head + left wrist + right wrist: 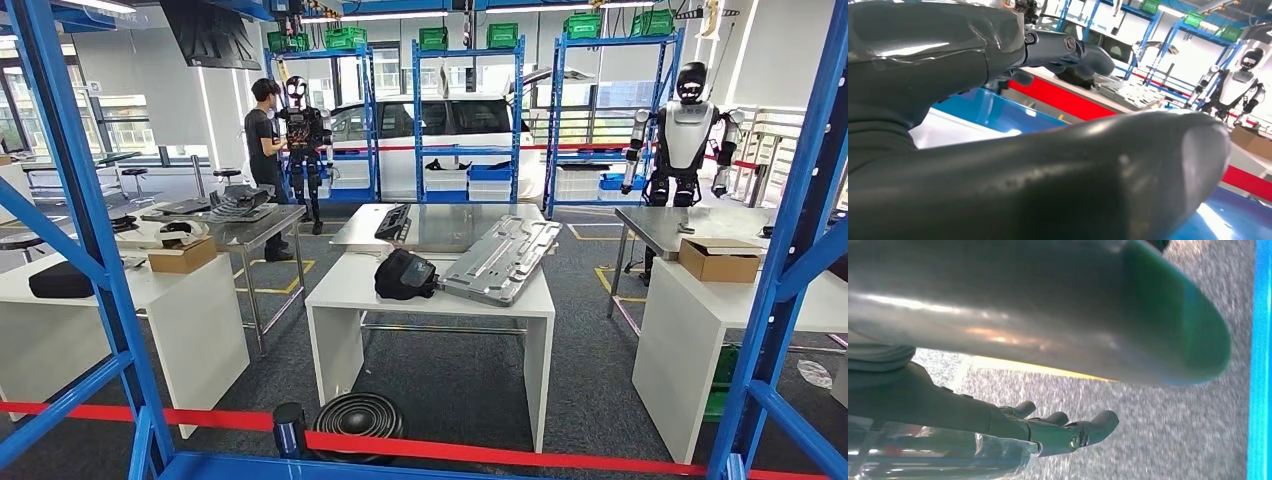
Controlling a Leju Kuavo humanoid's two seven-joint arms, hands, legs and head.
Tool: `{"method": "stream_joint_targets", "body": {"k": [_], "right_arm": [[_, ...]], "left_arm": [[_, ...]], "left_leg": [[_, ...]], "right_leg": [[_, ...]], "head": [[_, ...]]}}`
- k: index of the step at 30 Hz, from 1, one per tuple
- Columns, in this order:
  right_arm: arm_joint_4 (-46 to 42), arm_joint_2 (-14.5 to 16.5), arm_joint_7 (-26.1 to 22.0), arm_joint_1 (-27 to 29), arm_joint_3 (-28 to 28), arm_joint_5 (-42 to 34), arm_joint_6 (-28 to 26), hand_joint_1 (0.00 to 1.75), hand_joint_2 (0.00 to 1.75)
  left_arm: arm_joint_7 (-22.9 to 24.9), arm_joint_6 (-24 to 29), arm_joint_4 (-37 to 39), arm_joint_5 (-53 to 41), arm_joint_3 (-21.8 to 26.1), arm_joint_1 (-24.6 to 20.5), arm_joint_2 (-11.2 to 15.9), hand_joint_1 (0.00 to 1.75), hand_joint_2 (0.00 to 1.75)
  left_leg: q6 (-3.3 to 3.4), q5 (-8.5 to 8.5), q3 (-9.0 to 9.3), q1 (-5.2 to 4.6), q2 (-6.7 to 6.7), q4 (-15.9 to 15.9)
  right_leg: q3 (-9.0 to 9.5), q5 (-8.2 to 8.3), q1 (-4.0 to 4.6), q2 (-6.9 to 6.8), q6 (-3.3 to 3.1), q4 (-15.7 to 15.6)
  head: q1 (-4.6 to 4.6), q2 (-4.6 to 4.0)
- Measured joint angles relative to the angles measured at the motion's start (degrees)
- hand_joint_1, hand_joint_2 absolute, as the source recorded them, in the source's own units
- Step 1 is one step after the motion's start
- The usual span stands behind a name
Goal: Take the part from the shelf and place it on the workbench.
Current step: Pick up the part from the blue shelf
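I look through a blue shelf frame [85,230] at the white workbench [340,290] ahead. A flat silver metal part [500,258] and a black part [404,274] lie on it. In the left wrist view my left hand [938,75] holds nothing, its fingers [1068,50] stretched out above the thick thumb, over a blue shelf surface [983,107]. The silver part [1130,92] appears far beyond it. My right hand [1013,425] hangs over grey carpet, fingers [1088,427] extended and nothing in it.
Red tape [450,450] runs across the shelf front. A black ribbed disc [358,418] lies on the floor in front of the workbench. Side tables carry cardboard boxes [182,255] [718,259]. A person [264,140] stands by another robot [303,130]; a third robot [685,130] stands at the right.
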Motion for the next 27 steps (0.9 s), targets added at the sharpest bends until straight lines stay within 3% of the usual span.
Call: {"method": "stream_joint_targets", "body": {"k": [2, 5, 7, 8, 10, 11, 12, 14, 16, 18, 20, 22, 23, 24, 26, 27], "right_arm": [[0.1, 0.1, 0.0, 0.0, 0.0, 0.0, 0.2, 0.00, 0.00], [0.4, 0.0, 0.0, -0.1, 0.0, 0.0, 0.4, 0.00, 0.00], [0.7, 0.0, 0.0, 0.0, 0.0, 0.0, 0.5, 0.00, 0.00], [0.8, 0.0, 0.0, 0.1, 0.0, 0.0, 0.6, 0.00, 0.00], [1.0, 0.0, 0.0, 0.0, 0.1, 0.0, 0.8, 0.00, 0.00], [1.1, 0.0, 0.0, 0.0, 0.1, 0.0, 0.9, 0.00, 0.00], [1.2, 0.0, 0.0, -0.1, 0.0, 0.0, 0.9, 0.00, 0.00], [1.3, 0.0, 0.0, -0.1, 0.0, 0.0, 1.0, 0.00, 0.00], [1.3, 0.0, 0.0, 0.0, 0.0, 0.0, 1.0, 0.00, 0.00], [1.4, 0.1, 0.0, 0.0, 0.0, 0.0, 1.1, 0.00, 0.00], [1.4, 0.0, 0.0, 0.1, 0.0, 0.0, 1.0, 0.00, 0.00], [1.4, 0.0, 0.0, 0.2, 0.0, 0.0, 1.0, 0.00, 0.00], [1.4, 0.0, 0.0, 0.2, 0.0, 0.0, 1.0, 0.00, 0.00], [1.4, 0.0, 0.1, 0.2, 0.0, 0.0, 1.0, 0.00, 0.00], [1.4, 0.2, 0.1, 0.2, 0.0, 0.0, 0.9, 0.00, 0.00], [1.4, 0.2, 0.2, 0.2, 0.0, 0.0, 0.9, 0.00, 0.00]], "left_arm": [[0.0, 0.1, -0.2, -0.3, 0.0, -0.1, 0.0, 0.00, 0.00], [0.0, -0.1, -0.3, -0.3, -0.1, -0.3, -0.2, 0.00, 0.00], [0.1, -0.3, -0.3, -0.1, -0.3, -0.3, -0.3, 0.00, 0.00], [0.1, -0.5, -0.3, 0.0, -0.3, -0.3, -0.3, 0.00, 0.00], [0.2, -1.1, -0.3, 0.4, -0.4, -0.3, -0.3, 0.00, 0.00], [0.2, -1.4, -0.3, 0.7, -0.4, -0.3, -0.3, 0.00, 0.00], [0.2, -1.6, -0.4, 1.0, -0.4, -0.3, -0.2, 0.00, 0.00], [-0.1, -2.0, -0.4, 1.7, -0.4, -0.4, -0.1, 0.00, 0.00], [-0.5, -2.3, -0.4, 2.2, -0.5, -0.5, -0.1, 0.00, 0.87], [-0.8, -2.3, -0.4, 2.6, -0.5, -0.6, 0.0, 0.00, 0.87], [-1.0, -2.3, -0.4, 2.9, -0.6, -0.6, 0.1, 0.00, 0.00], [-1.0, -2.5, -0.3, 3.6, -0.8, -0.6, 0.1, 0.00, 0.00], [-1.1, -2.6, -0.3, 3.9, -0.9, -0.6, 0.1, 0.00, 0.44], [-1.1, -2.8, -0.3, 4.2, -1.0, -0.7, 0.1, 0.00, 0.87], [-1.1, -3.0, -0.3, 4.6, -1.0, -0.8, 0.2, 0.00, 1.75], [-1.2, -3.1, -0.4, 4.7, -0.9, -1.0, 0.2, 0.00, 1.75]], "left_leg": [[0.39, 0.70, 1.20, 0.19, 0.01, -1.7], [0.77, 1.11, 1.97, 0.13, 0.09, -2.6], [0.77, 0.99, 1.97, 0.04, 0.03, -2.6], [0.69, 0.90, 2.00, 0.06, -0.04, -2.5], [0.23, 0.50, 2.01, 0.15, -0.15, -2.0], [-0.13, 0.12, 1.89, 0.08, -0.16, -1.4], [-0.46, -0.23, 1.76, -0.01, -0.15, -1.0], [-0.88, -0.66, 1.58, -0.16, -0.11, -0.4], [-1.22, -1.03, 1.40, 0.07, -0.08, 0.1], [-1.84, -3.04, -0.09, 0.37, -0.06, 3.3], [-2.41, -6.52, -3.68, 0.68, -0.04, 10.8], [-2.62, -8.03, -6.64, 0.95, -0.03, 16.3], [-2.56, -7.23, -6.71, 1.03, -0.03, 16.1], [-2.35, -5.48, -5.60, 1.04, -0.03, 13.5], [-1.50, -1.82, -1.72, 0.78, -0.02, 5.3], [-1.07, -0.84, -0.23, 0.54, 0.07, 2.2]], "right_leg": [[-0.47, -0.70, 0.15, -0.19, 0.26, 1.2], [-5.21, -4.44, 0.18, -0.32, -0.16, 10.4], [-7.72, -5.37, 0.08, -0.34, 0.28, 14.7], [-7.41, -4.52, 0.00, -0.36, 0.81, 13.6], [-4.11, -1.40, -0.26, -0.54, 1.90, 6.4], [-2.40, -0.12, -0.30, -0.61, 2.01, 2.9], [-1.28, 0.60, -0.30, -0.65, 1.70, 0.8], [-0.78, 0.85, -0.09, -0.57, 0.62, 0.0], [-0.70, 0.93, -0.27, -0.50, -0.11, 0.0], [-0.53, 0.97, -0.51, -0.46, -0.63, 0.0], [-0.47, 0.89, -0.43, -0.45, -0.94, 0.0], [-0.45, 0.84, -0.34, -0.44, -1.04, 0.0], [-0.41, 0.82, -0.30, -0.40, -1.05, 0.0], [-0.33, 0.81, -0.24, -0.33, -1.04, 0.0], [-0.23, 0.79, -0.13, -0.19, -0.98, 0.0], [-0.25, 0.78, -0.10, -0.14, -0.88, -0.1]], "head": [[0.05, -0.01], [0.31, -0.01], [0.38, -0.01], [0.42, -0.01], [0.51, -0.01], [0.57, -0.01], [0.53, -0.01], [0.44, -0.01], [0.37, -0.01], [0.24, -0.01], [0.11, -0.01], [0.10, -0.01], [0.09, -0.01], [0.09, -0.01], [0.08, -0.01], [0.06, -0.01]]}}
